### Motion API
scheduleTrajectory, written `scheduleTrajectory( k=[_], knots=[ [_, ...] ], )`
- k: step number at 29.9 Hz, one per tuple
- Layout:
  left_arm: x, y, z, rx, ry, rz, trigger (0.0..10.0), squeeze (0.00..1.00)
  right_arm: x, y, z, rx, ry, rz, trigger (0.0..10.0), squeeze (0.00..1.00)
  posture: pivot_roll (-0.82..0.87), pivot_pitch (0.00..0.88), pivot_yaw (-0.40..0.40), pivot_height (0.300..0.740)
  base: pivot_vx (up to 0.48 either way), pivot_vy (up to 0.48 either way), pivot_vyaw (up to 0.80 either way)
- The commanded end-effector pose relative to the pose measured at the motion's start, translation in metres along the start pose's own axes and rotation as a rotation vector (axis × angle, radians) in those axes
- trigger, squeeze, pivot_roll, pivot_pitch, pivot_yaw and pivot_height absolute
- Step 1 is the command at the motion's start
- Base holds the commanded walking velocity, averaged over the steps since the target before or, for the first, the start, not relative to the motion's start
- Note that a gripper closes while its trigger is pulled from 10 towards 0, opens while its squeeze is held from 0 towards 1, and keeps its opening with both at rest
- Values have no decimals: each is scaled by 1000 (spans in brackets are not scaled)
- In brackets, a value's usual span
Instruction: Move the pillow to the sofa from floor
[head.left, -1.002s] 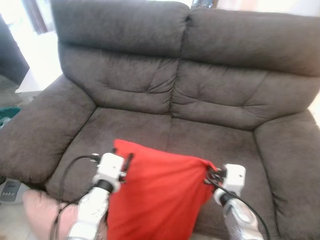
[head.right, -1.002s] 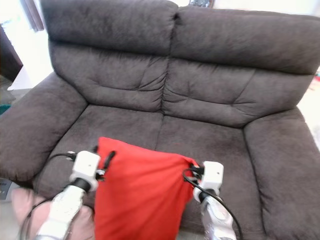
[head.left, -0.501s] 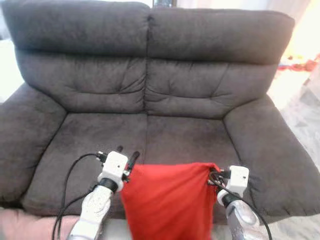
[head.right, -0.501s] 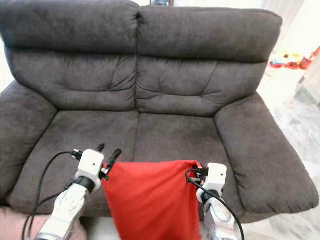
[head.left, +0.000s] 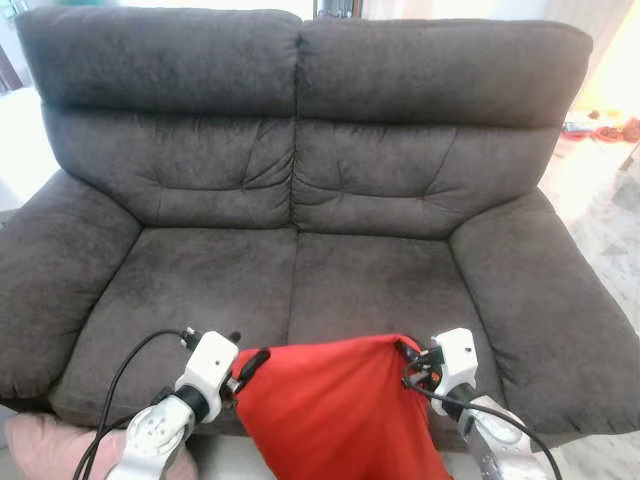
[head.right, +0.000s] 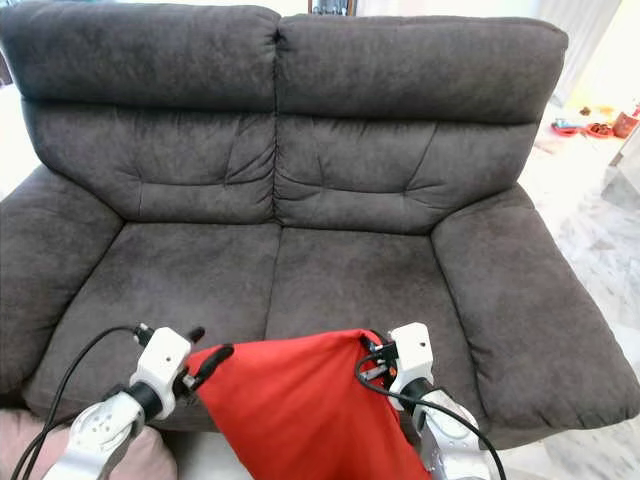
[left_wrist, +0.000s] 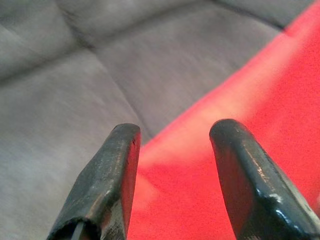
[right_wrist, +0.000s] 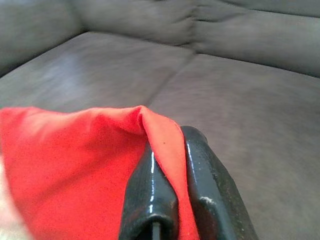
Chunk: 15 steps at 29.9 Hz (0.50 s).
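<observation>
A red pillow (head.left: 340, 410) hangs in front of the dark grey sofa's (head.left: 300, 150) seat edge, low in the middle of the eye views. My right gripper (head.left: 408, 362) is shut on its upper right corner; the right wrist view shows red fabric pinched between the fingers (right_wrist: 200, 165). My left gripper (head.left: 245, 352) stands open at the pillow's upper left corner. In the left wrist view, its fingers (left_wrist: 115, 165) are spread, with the red fabric (left_wrist: 240, 95) beyond them. The pillow's lower part is cut off by the frame.
A pale pink pillow (head.left: 50, 440) lies on the floor at the sofa's front left corner. The seat cushions (head.left: 230, 280) lie bare between two broad armrests (head.left: 540, 300). Light tiled floor (head.left: 610, 230) and small red objects (head.left: 600, 128) are at the right.
The camera has swung from the sofa's left side to its middle. The pillow has moved back from over the seat to its front edge. Its left corner sags and the left gripper sits lower.
</observation>
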<state>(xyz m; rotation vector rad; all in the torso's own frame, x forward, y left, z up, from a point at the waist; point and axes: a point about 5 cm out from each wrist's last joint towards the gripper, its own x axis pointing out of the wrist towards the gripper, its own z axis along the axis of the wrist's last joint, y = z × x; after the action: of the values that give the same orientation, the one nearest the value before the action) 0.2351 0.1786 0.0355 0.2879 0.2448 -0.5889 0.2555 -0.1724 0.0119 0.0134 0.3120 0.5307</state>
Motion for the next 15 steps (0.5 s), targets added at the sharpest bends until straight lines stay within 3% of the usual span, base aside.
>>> scheduleTrajectory(
  k=[1,5,6,10,15],
  knots=[
    [-7,-1,-2,2,28,-79,10000,0,3,2,28,-97,-88,93,10000,0,109,53,-59,740,0,0,0],
    [-16,3,-6,14,69,-128,10000,0,-4,4,25,-132,-41,178,10000,0,110,51,-59,740,0,0,0],
    [-21,8,-7,40,92,-162,10000,0,-10,7,21,-159,11,262,10000,0,112,49,-59,740,0,0,0],
    [-23,11,-5,58,112,-196,10000,0,-16,8,19,-194,62,323,10000,0,112,48,-59,740,0,0,0],
    [-35,13,-11,144,188,-310,10000,0,-30,13,13,-228,174,480,10000,0,109,36,-61,740,0,0,0]
  ],
)
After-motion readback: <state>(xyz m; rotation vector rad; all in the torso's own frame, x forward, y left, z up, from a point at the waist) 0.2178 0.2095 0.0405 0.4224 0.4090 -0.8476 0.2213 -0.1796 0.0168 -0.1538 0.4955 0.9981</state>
